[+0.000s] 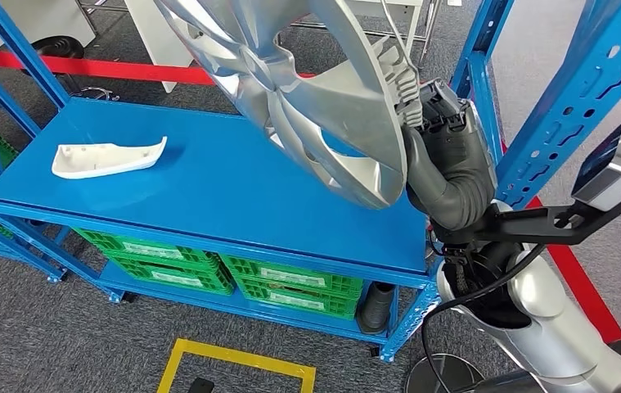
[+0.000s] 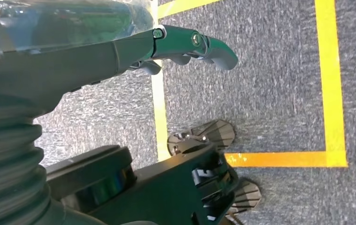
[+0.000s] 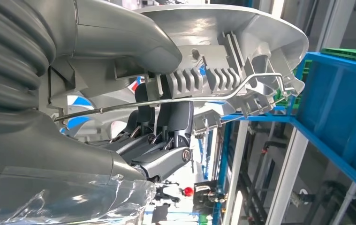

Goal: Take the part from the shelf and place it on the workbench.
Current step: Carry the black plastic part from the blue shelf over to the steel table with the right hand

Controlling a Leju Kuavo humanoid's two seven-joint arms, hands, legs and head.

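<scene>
A large silver wheel cover [image 1: 307,90] is tilted in the air above the blue shelf [image 1: 209,188], held at its rim by my right hand [image 1: 442,123]. In the right wrist view the thumb lies over the cover's ribbed rim [image 3: 204,79] and the dark fingers [image 3: 166,122] press from the inner side, beside a wire ring. My left hand [image 2: 185,44] hangs over the grey carpet with its fingers stretched out and nothing in them. A white plastic part [image 1: 109,157] lies on the shelf's left side.
Blue uprights [image 1: 569,90] frame the shelf on the right. Green crates [image 1: 225,270] sit on the lower level, with a black ribbed hose piece [image 1: 376,307] beside them. Yellow floor lines [image 1: 233,360] mark the carpet, and a red belt is strung above it.
</scene>
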